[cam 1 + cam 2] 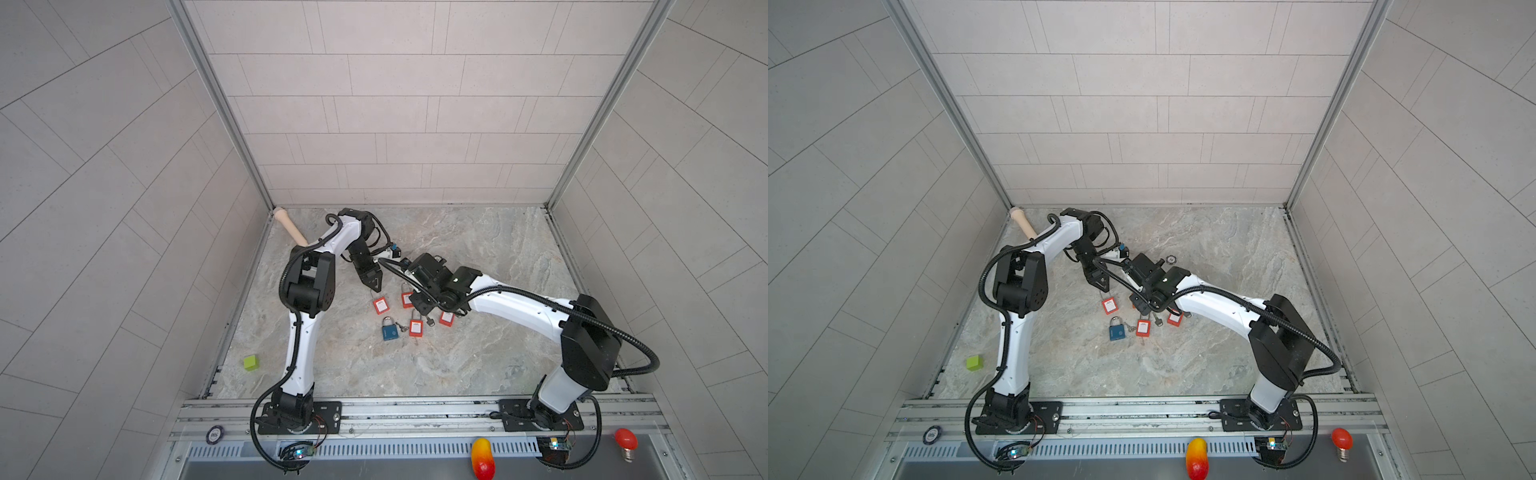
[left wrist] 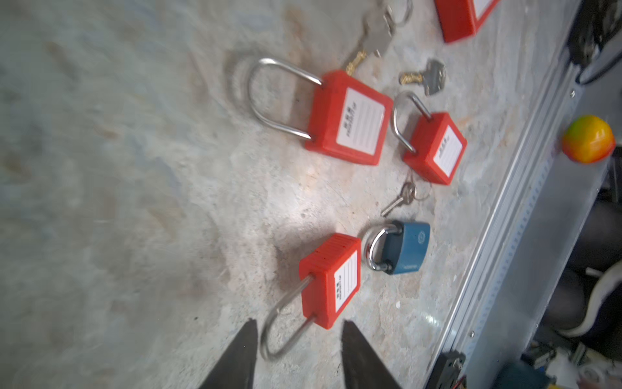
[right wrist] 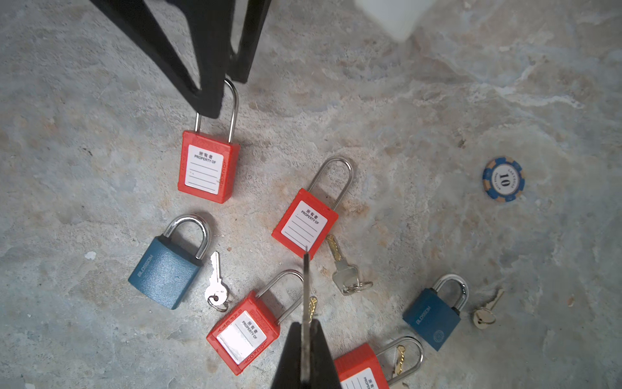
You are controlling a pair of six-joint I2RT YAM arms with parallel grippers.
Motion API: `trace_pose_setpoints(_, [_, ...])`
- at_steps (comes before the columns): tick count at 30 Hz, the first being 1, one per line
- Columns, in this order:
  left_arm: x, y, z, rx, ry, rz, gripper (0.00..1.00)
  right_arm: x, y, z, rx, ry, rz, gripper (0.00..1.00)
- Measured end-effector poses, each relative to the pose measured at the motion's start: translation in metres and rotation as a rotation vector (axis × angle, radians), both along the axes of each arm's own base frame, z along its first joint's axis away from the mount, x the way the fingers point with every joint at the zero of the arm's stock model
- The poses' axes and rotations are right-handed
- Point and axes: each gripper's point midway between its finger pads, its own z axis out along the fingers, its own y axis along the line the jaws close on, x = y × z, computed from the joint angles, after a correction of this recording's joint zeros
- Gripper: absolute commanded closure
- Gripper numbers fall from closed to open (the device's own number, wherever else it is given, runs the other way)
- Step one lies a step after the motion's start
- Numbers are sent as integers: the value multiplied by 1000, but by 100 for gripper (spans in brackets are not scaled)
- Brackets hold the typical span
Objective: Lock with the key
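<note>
1. On the front shelf at 6 o'clock lies a mango-coloured toy [image 1: 483, 457]. A red bulb [image 1: 625, 442] lies toward 4 o'clock, and the rail chip [image 1: 214, 435] sits on the metal rail at 7 o'clock.
2. A green cube [image 1: 251, 362] stands on the marbled table [image 1: 478, 365], at 8 o'clock of the padlock cluster and well apart from it.
3. The blue padlock [image 1: 390, 332] is the nearest of the cluster, its shackle toward 12 o'clock. A silver key [image 3: 215, 286] lies just beside it at 3 o'clock, and beyond that key lies the near red padlock [image 1: 415, 327].
4. The right red padlock [image 1: 446, 318] lies at 2 o'clock of the near one, partly under the right arm.
5. The right gripper [image 3: 305, 325] hangs over the middle of the cluster. Its fingers [image 3: 289, 357] are pressed together on the held key [image 3: 305, 286], which is seen edge-on with its blade reaching out past the tips.
6. In the right wrist view the blade's tip overlaps a corner of the middle red padlock [image 3: 304, 222]. Whether they touch I cannot tell.
7. The left red padlock [image 1: 381, 306] lies flat at 11 o'clock of the blue one, label up and shackle toward 12 o'clock.
8. The left gripper [image 1: 376, 288] hangs at 12 o'clock of that padlock. Its fingers [image 2: 235, 357] are spread, one on either side of the shackle's bend, and are not closed on it.
9. The table chip [image 1: 1170, 259] lies at 1 o'clock of the cluster.
10. A wooden handle [image 1: 291, 229] lies in the far-left corner at 10 o'clock, its near end hidden behind the left arm.
</note>
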Motion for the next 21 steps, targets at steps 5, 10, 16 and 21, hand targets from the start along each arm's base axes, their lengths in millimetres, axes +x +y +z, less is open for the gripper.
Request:
trace_pose_setpoints(5, [38, 0, 19, -32, -136, 102, 38, 2, 5, 6, -10, 1, -29, 100])
trace_pose_setpoints(10, [82, 31, 64, -110, -304, 344, 0, -1, 13, 16, -9, 11, -30, 100])
trace_pose_setpoints(16, [91, 105, 134, -319, -522, 807, 0, 19, 43, 15, -31, 49, -23, 100])
trace_pose_setpoints(21, [58, 136, 171, -537, -697, 1034, 0, 28, 64, -4, -68, 137, -8, 100])
